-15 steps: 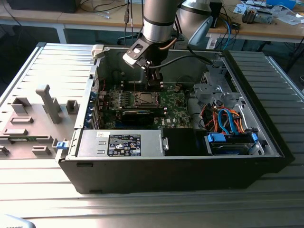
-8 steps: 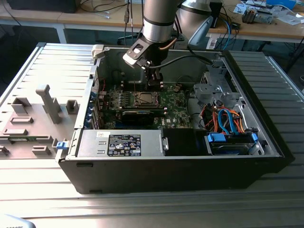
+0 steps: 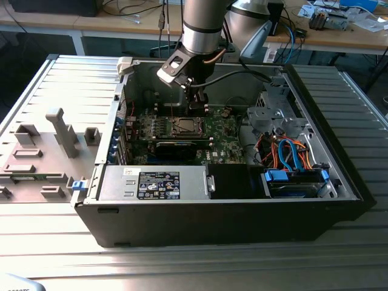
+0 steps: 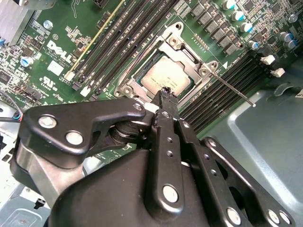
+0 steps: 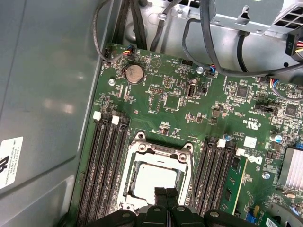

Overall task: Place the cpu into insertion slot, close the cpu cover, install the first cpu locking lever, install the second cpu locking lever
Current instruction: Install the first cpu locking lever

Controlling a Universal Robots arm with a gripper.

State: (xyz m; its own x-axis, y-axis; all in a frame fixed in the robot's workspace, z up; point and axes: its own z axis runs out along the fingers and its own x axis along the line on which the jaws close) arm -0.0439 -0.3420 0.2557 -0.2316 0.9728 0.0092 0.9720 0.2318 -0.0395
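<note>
While my gripper (image 4: 165,93) hangs, fingers pressed together, at the cpu cover (image 4: 191,56) edge, the cpu (image 4: 166,78) lies under it. A white label (image 5: 9,161) on the case wall (image 5: 47,85) has unreadable print.

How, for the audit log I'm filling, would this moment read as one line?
cpu: seated under lowered cpu cover | claw: shut, empty, tips over the cover's edge | lever rod: juts out past the cover

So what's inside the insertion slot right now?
The cpu lies in it, silvery top showing through the window of the cpu cover. The shut gripper hides one edge; anything beneath the chip is covered.
</note>
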